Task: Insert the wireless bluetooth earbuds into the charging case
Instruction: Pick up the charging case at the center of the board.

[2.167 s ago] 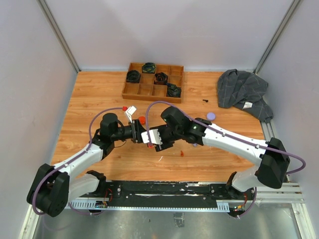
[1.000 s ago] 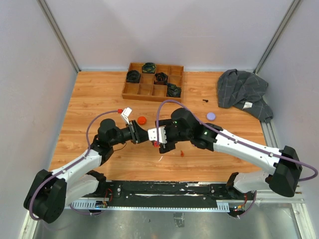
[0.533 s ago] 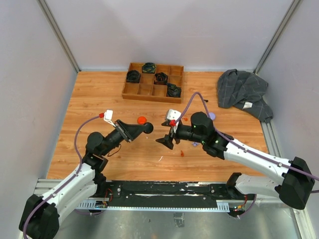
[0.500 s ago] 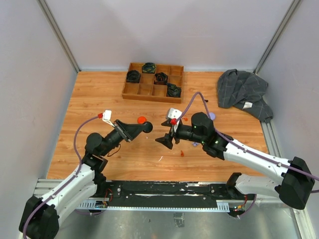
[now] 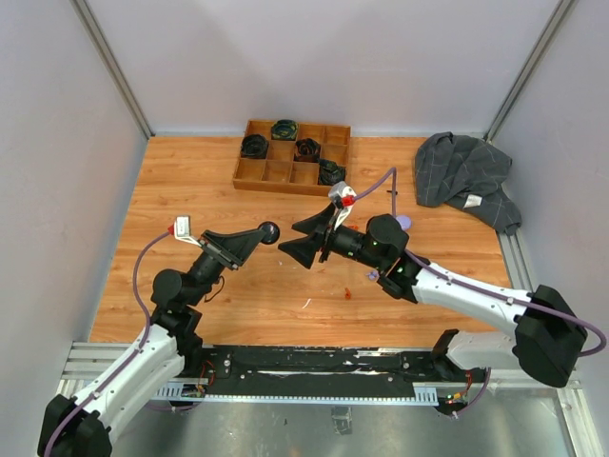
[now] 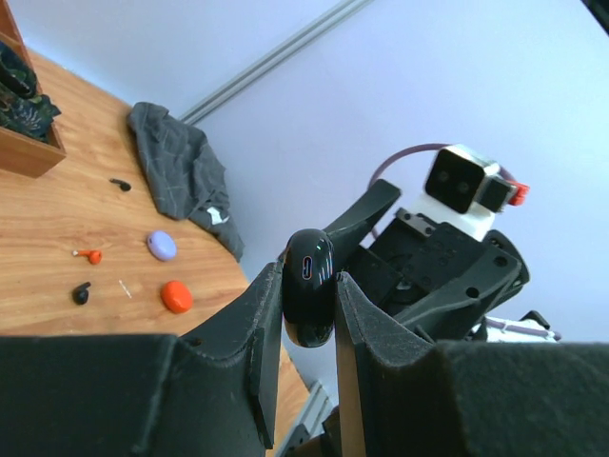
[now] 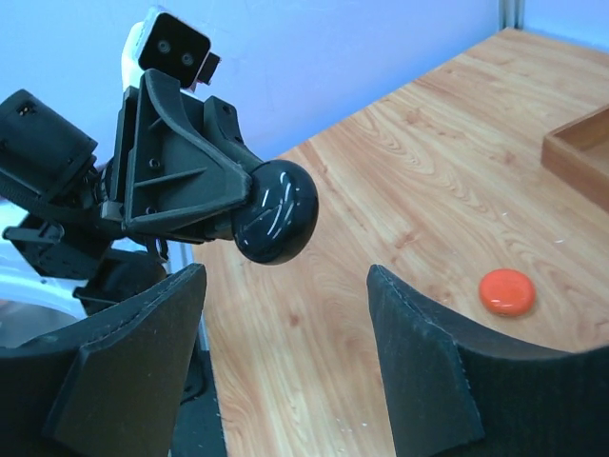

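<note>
My left gripper (image 6: 309, 286) is shut on a glossy black round charging case (image 6: 310, 282), held edge-on above the table with its port facing the wrist camera. From above, the case (image 5: 270, 229) hangs at the middle of the table. My right gripper (image 5: 287, 239) faces it from the right, open and empty, its fingers apart from the case (image 7: 276, 211). An orange earbud (image 6: 88, 254) and a black earbud (image 6: 82, 293) lie on the wood. Another small black earbud (image 5: 391, 193) lies by the cloth.
A wooden compartment tray (image 5: 285, 188) with several dark cases stands at the back. A grey cloth (image 5: 461, 176) lies at the back right. A lavender case (image 5: 403, 221) and an orange case (image 7: 506, 291) rest on the table. A thin white sliver (image 5: 306, 304) lies near the front.
Both grippers were together low at the case; they have since risen and drawn apart. The left one keeps the black case. The right one has opened wider, its jaws now narrowing.
</note>
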